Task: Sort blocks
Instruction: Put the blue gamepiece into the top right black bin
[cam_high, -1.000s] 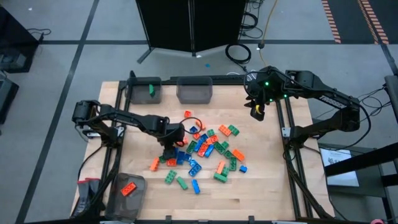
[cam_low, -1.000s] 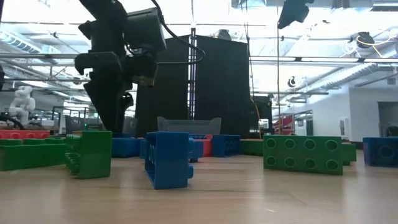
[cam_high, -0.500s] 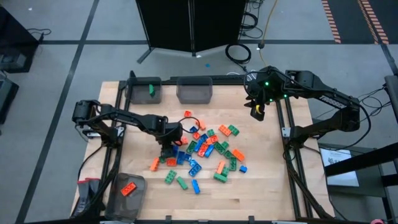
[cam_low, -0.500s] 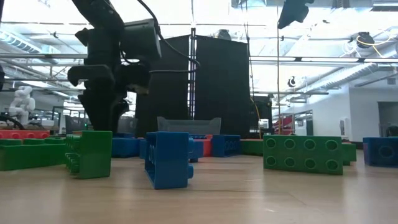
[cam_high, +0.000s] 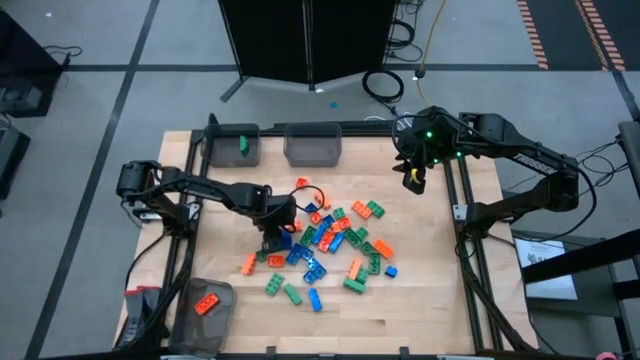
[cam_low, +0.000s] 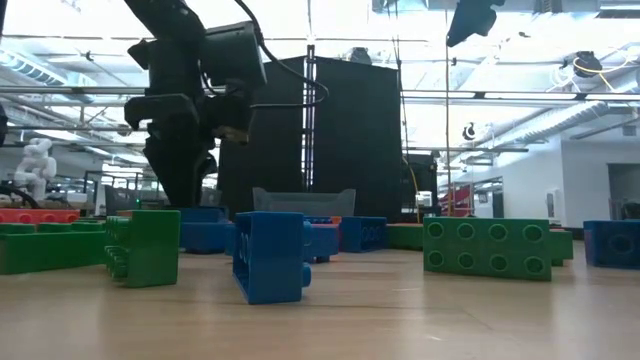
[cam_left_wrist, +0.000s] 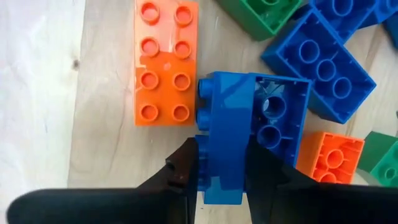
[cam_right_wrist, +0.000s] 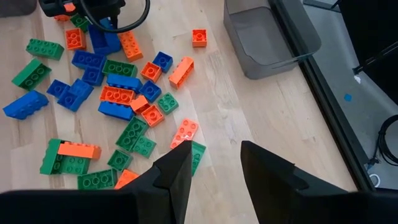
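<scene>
Between my left gripper's (cam_left_wrist: 222, 163) jaws, pinched, sits a blue brick (cam_left_wrist: 249, 134); few blocks binned, the pile (cam_high: 325, 245) beyond remains.

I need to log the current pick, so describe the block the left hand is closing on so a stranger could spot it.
Find the left hand at the pile's left edge. Between its fingers is a blue block tipped on its side beside a flat orange block, hollow underside showing.
</scene>
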